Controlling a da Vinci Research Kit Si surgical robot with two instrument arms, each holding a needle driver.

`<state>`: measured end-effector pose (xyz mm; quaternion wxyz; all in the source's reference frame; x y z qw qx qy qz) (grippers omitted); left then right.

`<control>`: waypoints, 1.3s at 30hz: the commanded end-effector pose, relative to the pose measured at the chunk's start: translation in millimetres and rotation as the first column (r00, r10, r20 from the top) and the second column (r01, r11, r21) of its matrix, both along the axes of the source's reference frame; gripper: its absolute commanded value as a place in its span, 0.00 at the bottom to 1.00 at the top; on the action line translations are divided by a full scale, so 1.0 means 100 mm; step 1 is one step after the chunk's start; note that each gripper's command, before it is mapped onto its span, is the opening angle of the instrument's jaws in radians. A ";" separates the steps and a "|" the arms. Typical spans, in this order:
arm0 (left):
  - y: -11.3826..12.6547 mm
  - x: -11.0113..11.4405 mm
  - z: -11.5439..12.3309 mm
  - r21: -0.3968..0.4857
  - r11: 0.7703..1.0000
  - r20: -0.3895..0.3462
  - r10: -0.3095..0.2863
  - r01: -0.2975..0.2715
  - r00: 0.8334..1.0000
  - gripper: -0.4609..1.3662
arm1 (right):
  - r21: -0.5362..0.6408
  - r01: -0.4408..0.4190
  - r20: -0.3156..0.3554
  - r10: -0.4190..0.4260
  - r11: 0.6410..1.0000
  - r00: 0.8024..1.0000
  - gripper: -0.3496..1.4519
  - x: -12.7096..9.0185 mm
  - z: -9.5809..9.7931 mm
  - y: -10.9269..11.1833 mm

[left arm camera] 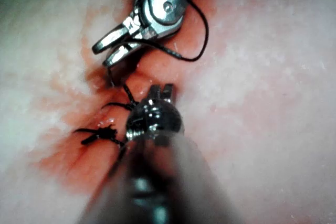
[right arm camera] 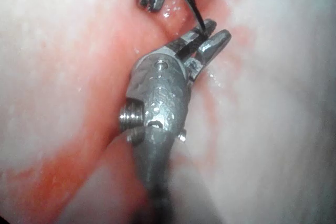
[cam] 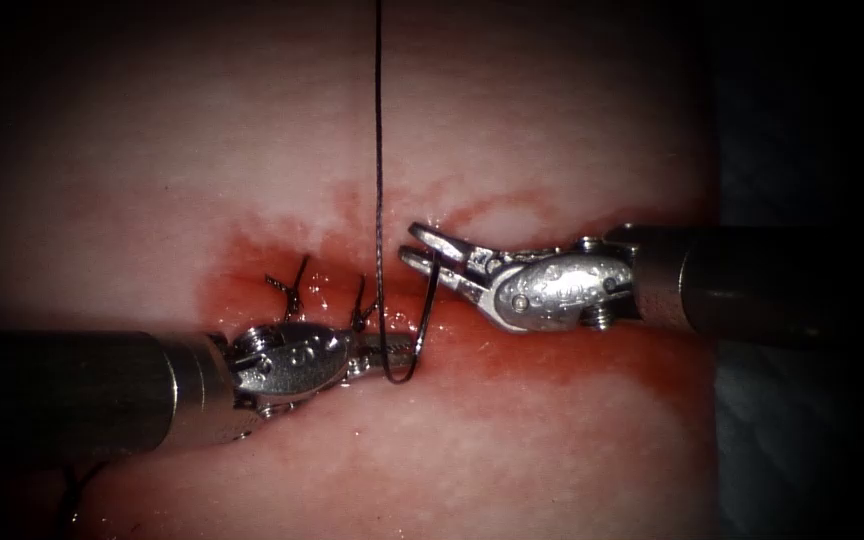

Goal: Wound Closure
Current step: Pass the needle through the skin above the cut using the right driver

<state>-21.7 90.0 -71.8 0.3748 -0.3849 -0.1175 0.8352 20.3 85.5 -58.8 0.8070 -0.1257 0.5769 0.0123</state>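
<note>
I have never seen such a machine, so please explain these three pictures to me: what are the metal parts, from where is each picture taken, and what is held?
This is a surgical practice robot sewing a cut in pork belly, the tissue. One picture looks down from an endoscope above; the other two come from small cameras near each arm's wrist.

The two metal pieces are needle drivers, small tools with two jaws. The left tool comes in from the picture's left and holds nothing, its jaws beside the curved needle near the bottom of its curve. The right tool has its jaws open around the needle's upper end. The needle stands free above the tissue.

The dark thread runs straight up. Two finished knots with cut ends sit on the cut, amid red fluid.
</note>
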 end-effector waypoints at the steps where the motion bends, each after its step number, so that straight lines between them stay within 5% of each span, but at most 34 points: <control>1: 0.000 0.000 0.000 -0.002 1.000 -0.003 -0.002 0.002 1.000 0.23 | 0.000 0.003 0.005 -0.003 1.000 1.000 0.00 0.001 0.000 -0.001; 22: -0.003 0.001 -0.003 -0.019 1.000 -0.008 0.010 -0.010 1.000 0.22 | 0.125 0.013 0.085 -0.024 0.992 0.996 0.00 0.009 0.035 -0.012; 39: -0.003 0.003 -0.003 -0.029 0.999 -0.007 0.016 -0.016 1.000 0.24 | 0.359 -0.027 0.228 -0.059 0.933 0.972 0.00 0.001 0.051 -0.019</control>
